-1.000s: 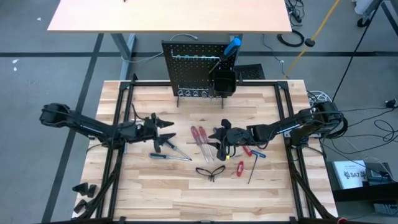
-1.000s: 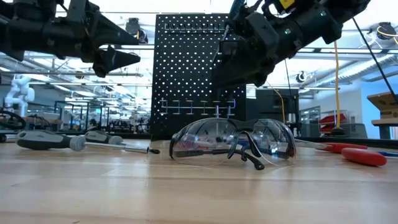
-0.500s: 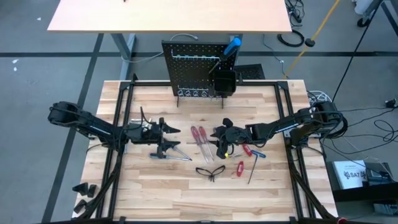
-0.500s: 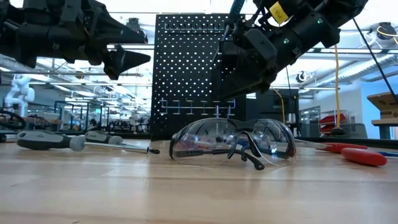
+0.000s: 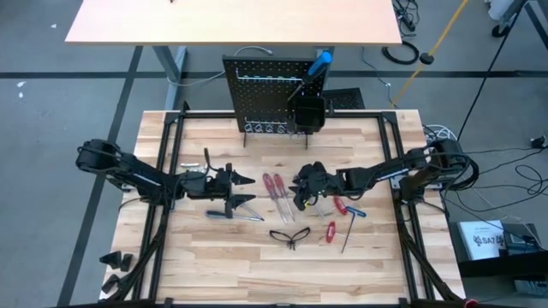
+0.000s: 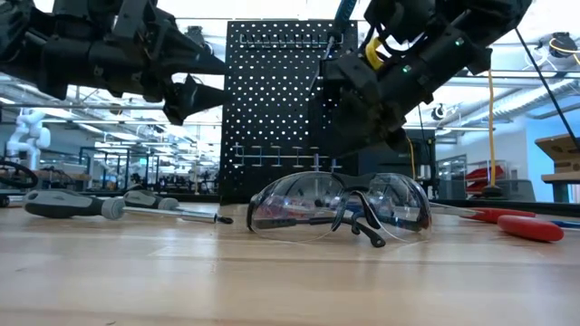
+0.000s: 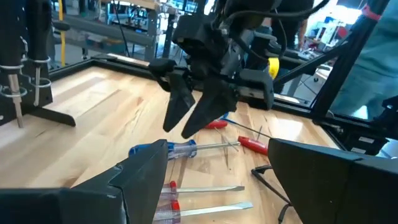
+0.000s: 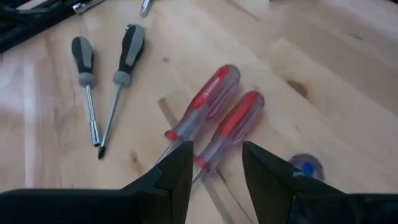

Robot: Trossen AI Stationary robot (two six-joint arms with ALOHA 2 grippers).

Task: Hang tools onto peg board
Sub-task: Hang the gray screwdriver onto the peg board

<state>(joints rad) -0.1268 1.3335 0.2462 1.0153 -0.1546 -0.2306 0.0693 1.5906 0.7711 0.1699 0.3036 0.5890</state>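
Note:
Two red-handled screwdrivers (image 5: 274, 190) lie side by side mid-table, and also show in the right wrist view (image 8: 219, 112). My right gripper (image 5: 300, 192) hovers open just to their right, its fingers (image 8: 176, 167) beside their handles. My left gripper (image 5: 243, 189) is open and empty just to their left, above the table. Two black-handled screwdrivers (image 5: 235, 214) lie near it. Black-framed glasses (image 5: 291, 233) lie nearer the front edge. A clear blue-tipped screwdriver (image 7: 165, 149) lies under my right gripper. The black peg board (image 5: 267, 94) stands at the far edge.
The peg board's square black bin (image 5: 308, 113) holds a blue-handled tool (image 5: 321, 62). Red-handled hex keys (image 5: 330, 231) lie right of the glasses, another (image 5: 347, 206) by my right arm. A small silver piece (image 5: 206, 159) lies at the left. A black frame (image 5: 175, 128) borders the table.
My left gripper has gone toward the table's right edge, closer to the red screwdrivers, still open. My right gripper has shifted slightly toward the peg board and turned above the tools. No tool has moved.

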